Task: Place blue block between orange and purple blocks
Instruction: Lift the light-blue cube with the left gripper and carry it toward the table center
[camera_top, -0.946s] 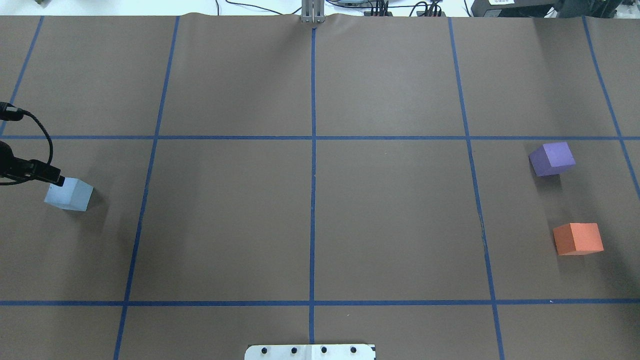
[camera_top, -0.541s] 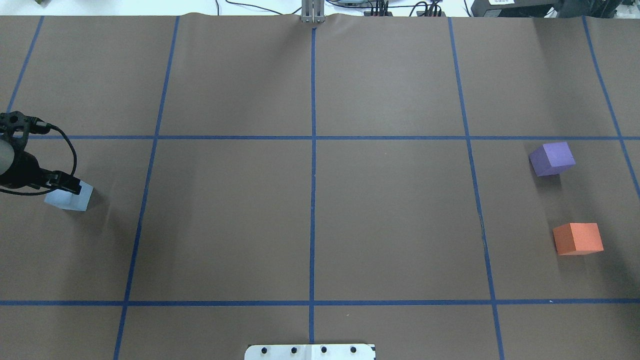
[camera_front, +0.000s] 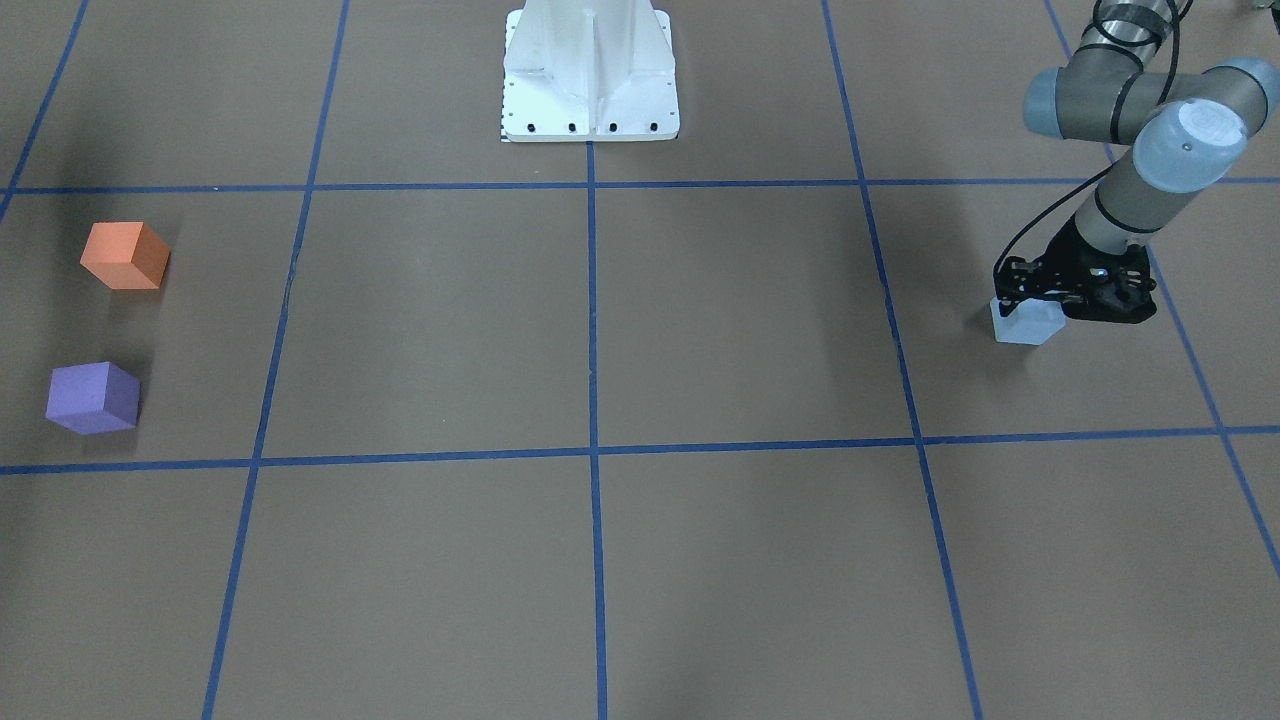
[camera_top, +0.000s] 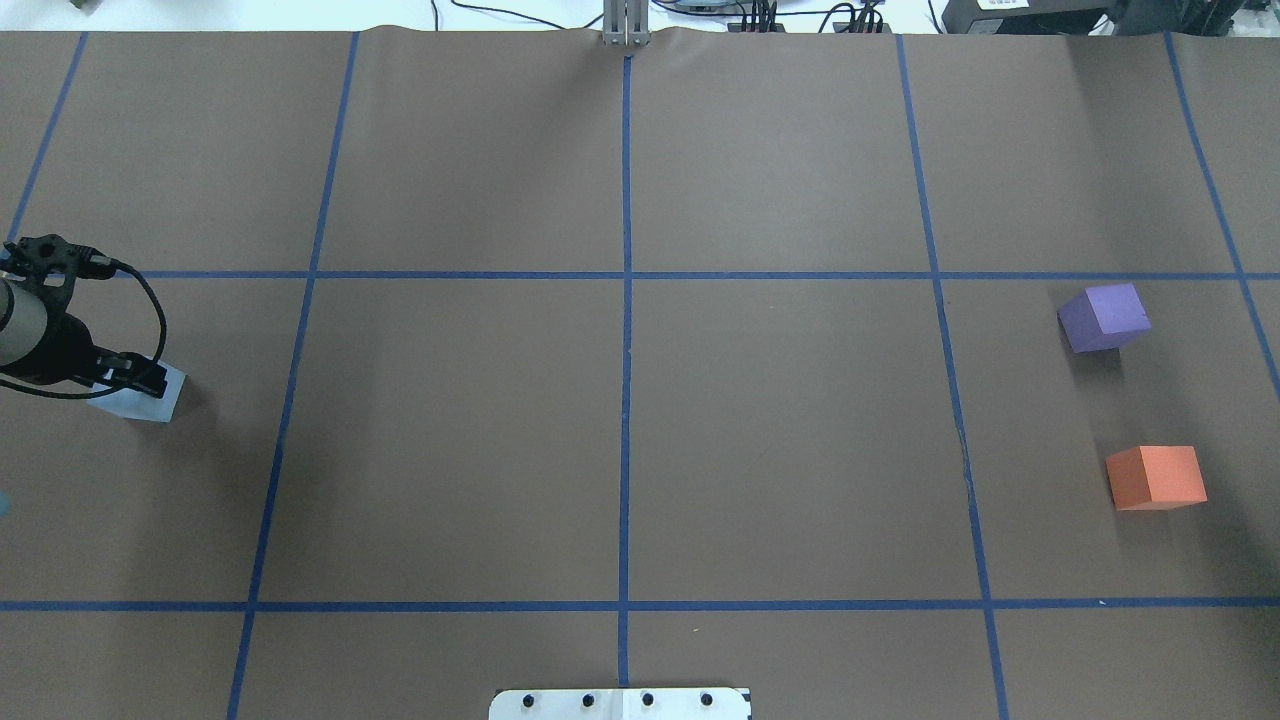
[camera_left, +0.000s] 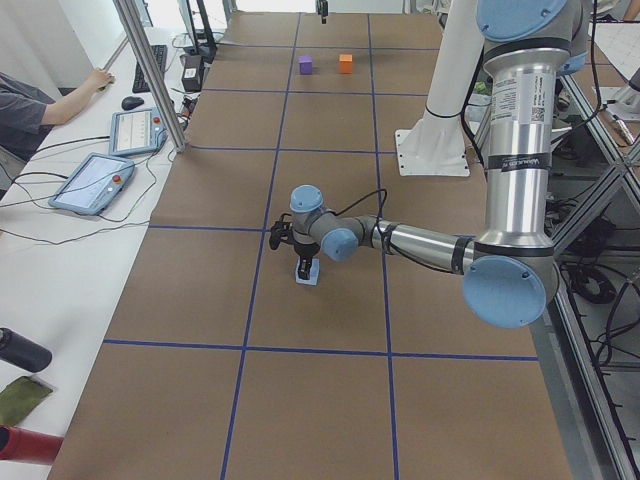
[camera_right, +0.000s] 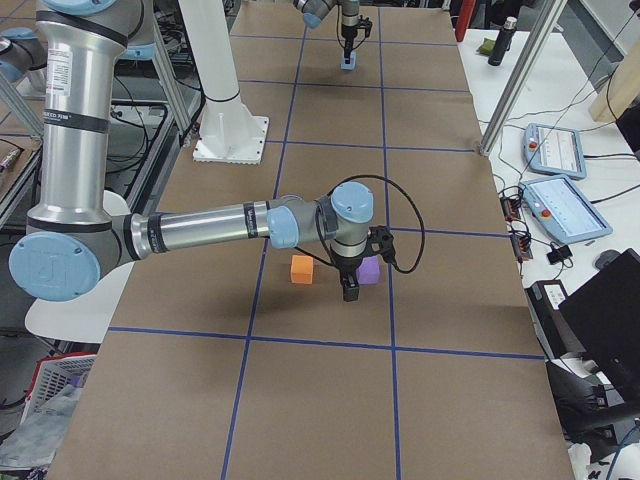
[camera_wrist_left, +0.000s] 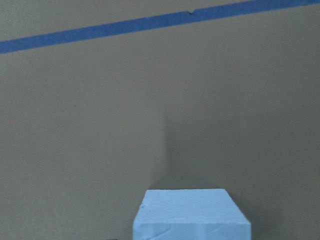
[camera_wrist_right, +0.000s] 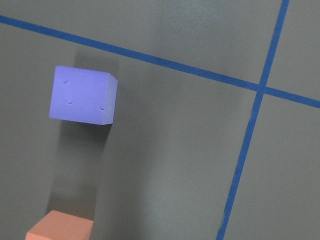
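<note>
Left end effector (camera_top: 145, 380), grip unclear, hangs over blue block (camera_top: 135, 403), far across the table (camera_top: 780, 420) from orange block (camera_top: 1157, 477) and purple block (camera_top: 1104, 317).

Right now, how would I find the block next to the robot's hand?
Look at the brown table with blue tape lines, then at the robot's left end, where the black left gripper hangs down. The blue block sits right at it: pale blue and alone, while the purple block and orange block sit together at the far right end.
</note>
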